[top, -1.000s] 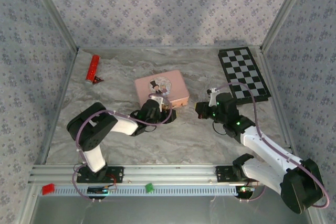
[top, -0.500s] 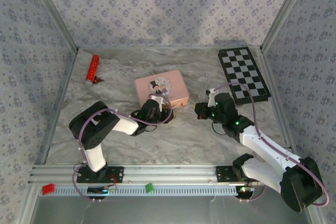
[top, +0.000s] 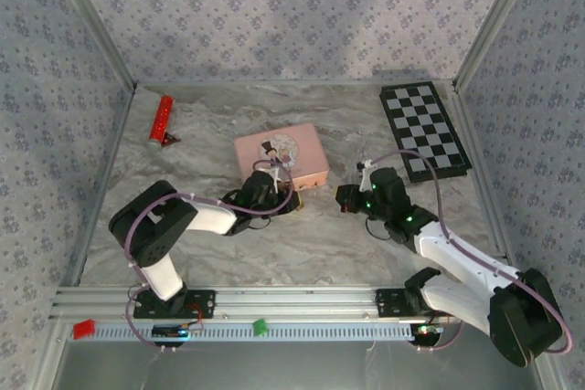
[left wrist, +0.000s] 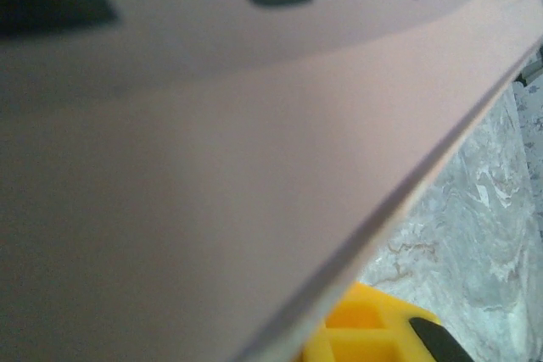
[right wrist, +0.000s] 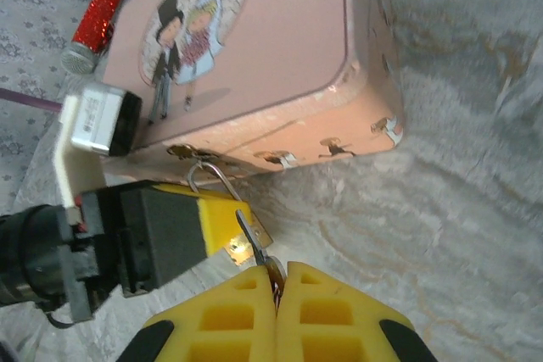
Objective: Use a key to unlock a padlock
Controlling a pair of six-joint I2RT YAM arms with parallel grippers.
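At the near corner of the pink tin (top: 281, 154), on the surface (top: 366, 244), our left hand (top: 285, 196) seems clenched on the padlock (right wrist: 241, 248), its brass body mostly hidden: small, hard and slick, we judge, best gripped by the body. Our right hand (right wrist: 277, 273) pinches the key (right wrist: 250, 236) by its head, a light thin sliver likely to twist if pushed off-axis.

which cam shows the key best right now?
Right wrist: the key is a dark sliver pinched in the right end effector, tip toward the padlock but still short of it. Top external: too small to make out. Left wrist: looks at the blurred pink tin.
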